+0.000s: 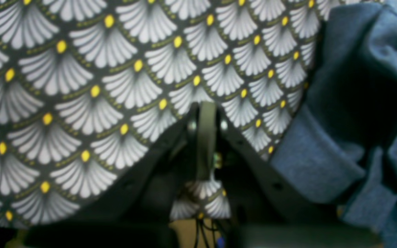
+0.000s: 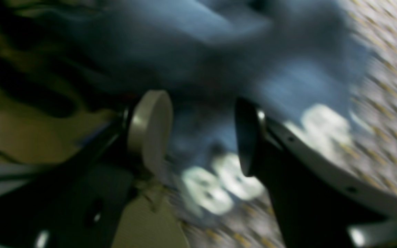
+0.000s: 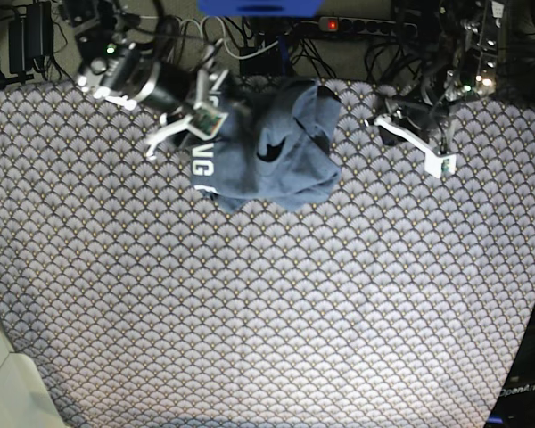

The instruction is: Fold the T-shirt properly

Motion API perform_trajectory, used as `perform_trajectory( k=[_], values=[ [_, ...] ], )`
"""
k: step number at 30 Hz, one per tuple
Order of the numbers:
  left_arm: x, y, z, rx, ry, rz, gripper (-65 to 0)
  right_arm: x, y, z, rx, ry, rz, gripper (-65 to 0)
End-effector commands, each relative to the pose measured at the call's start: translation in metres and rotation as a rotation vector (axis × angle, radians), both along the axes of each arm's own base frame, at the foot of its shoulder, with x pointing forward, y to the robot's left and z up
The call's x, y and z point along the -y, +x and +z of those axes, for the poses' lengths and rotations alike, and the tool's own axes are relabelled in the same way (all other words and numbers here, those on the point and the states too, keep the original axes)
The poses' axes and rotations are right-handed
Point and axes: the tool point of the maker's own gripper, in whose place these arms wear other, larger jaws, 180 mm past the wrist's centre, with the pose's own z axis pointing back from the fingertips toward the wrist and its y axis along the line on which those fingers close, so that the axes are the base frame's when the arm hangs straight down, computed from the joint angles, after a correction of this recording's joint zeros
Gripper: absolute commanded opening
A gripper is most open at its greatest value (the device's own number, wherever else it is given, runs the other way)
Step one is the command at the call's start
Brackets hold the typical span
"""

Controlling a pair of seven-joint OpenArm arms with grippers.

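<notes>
The T-shirt (image 3: 272, 147) is seen as a crumpled slate-blue heap at the far edge of the table, approx. centred side to side, nowhere near flat. Heathered cotton is bunched into thick rolls and deep dark hollows; a rolled fold w/ a shadowed pocket is shown at the right of the left wrist view (image 1: 353, 113). White block letters are visible on the heap's side nearest the right arm, "NG" being legible in the base view; in the right wrist view only blurred white letter shapes are made out on the cloth (image 2: 219, 69). The right gripper (image 2: 202, 137) is held w/ jaws well apart, one pale round pad and one dark pad on either side of the fabric, nothing being clamped. The left gripper (image 3: 441, 160) is found well apart from the shirt, jaws together, held well above bare cloth. The table is covered by a tablecloth (image 3: 267, 312) printed w/ grey-white fan scales and yellow dots on a dark ground. Behind the table, cables and a power strip (image 3: 357, 22) w/ a red light are seen.
</notes>
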Motion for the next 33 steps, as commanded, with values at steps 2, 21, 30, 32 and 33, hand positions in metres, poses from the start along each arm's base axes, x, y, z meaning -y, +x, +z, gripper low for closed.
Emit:
perform_trajectory(
  k=[2, 21, 30, 32, 33],
  values=[
    [-0.003, 0.003, 0.006, 0.02, 0.009, -0.007, -64.7, 0.006, 0.018, 0.018, 0.066, 0.032, -0.028, -31.4],
    [-0.057, -0.023, -0.006, -0.063, 0.164, -0.054, -64.8, -0.072, 0.055, 0.048, 0.283, -0.046, 0.053, -31.3],
    [-0.06, -0.028, -0.014, -0.088, 0.163, -0.041, -64.8, -0.101, 0.04, 0.021, 0.232, -0.094, 0.121, -31.3],
    [-0.06, -0.029, -0.015, -0.089, 0.163, -0.041, -64.8, -0.102, 0.037, 0.012, 0.207, -0.101, 0.127, -31.3],
    [-0.06, -0.029, -0.015, -0.089, 0.163, -0.041, -64.8, -0.102, 0.036, 0.008, 0.198, -0.104, 0.129, -31.3]
  ],
)
